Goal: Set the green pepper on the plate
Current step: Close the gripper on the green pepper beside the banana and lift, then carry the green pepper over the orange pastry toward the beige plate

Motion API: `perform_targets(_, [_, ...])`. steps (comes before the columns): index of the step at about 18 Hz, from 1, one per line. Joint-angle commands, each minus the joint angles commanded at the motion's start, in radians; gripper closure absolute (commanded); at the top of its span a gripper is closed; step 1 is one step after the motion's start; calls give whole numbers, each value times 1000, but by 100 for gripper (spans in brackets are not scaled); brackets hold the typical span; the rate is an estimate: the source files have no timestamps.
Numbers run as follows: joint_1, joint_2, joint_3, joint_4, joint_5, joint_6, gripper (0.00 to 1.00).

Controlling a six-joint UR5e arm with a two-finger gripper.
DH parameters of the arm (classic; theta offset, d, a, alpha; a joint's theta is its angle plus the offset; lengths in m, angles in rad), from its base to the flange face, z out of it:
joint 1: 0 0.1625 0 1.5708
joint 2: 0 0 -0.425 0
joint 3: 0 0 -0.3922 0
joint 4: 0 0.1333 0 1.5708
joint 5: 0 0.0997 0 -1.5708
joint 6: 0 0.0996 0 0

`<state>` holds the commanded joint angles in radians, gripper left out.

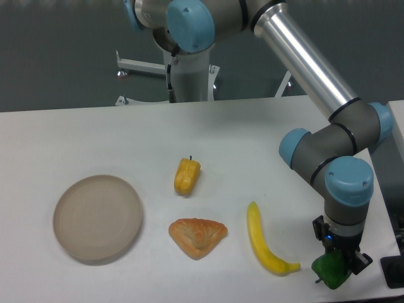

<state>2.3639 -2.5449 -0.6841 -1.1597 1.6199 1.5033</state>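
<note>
At the table's right front edge, gripper closed around green pepper, plate well apart at left

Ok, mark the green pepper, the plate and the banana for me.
green pepper [332, 270], fixed camera view, on its glossy body below the gripper.
plate [98, 218], fixed camera view, on the bare middle of the dish.
banana [260, 240], fixed camera view, on the middle of its curved body.

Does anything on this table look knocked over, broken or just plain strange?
Nothing looks spilled or broken. The plate sits flat and bare. The one oddity is the green pepper, off at the table's near right corner under the tool, far from the plate, beside the banana's tip.
</note>
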Motion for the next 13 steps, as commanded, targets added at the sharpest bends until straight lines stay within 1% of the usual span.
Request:
perform_targets(3, [-5,6,-5,0,-5,-3,67])
perform_targets(5, [-12,24,-15,-8,-3,-5,67])
perform_targets(6, [-21,37,-32,-11,-5,-5,67])
perform_targets(11, [-32,147,-172,-12,-26,-60,67])
perform_targets(13, [-46,205,-248,-14,-38,-96,67])
